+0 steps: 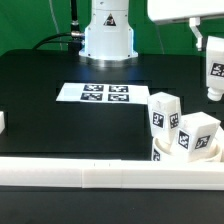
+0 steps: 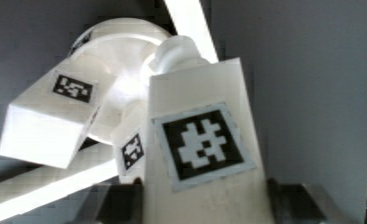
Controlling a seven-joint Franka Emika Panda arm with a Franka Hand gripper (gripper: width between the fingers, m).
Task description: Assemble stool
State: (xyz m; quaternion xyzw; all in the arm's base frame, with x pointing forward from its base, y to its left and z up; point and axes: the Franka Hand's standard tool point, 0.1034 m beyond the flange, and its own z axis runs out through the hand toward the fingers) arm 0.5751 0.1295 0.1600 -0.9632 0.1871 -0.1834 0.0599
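My gripper is at the exterior view's upper right, shut on a white stool leg that hangs above the table. In the wrist view the held leg, with its square tag, sits between my dark fingers of the gripper. The round seat lies at the front right against the rail. Two more tagged legs stand on or at it. The wrist view shows the seat and a leg below the held leg.
The marker board lies mid-table in front of the robot base. A long white rail runs along the front edge, also seen in the wrist view. A small white part sits at the left edge.
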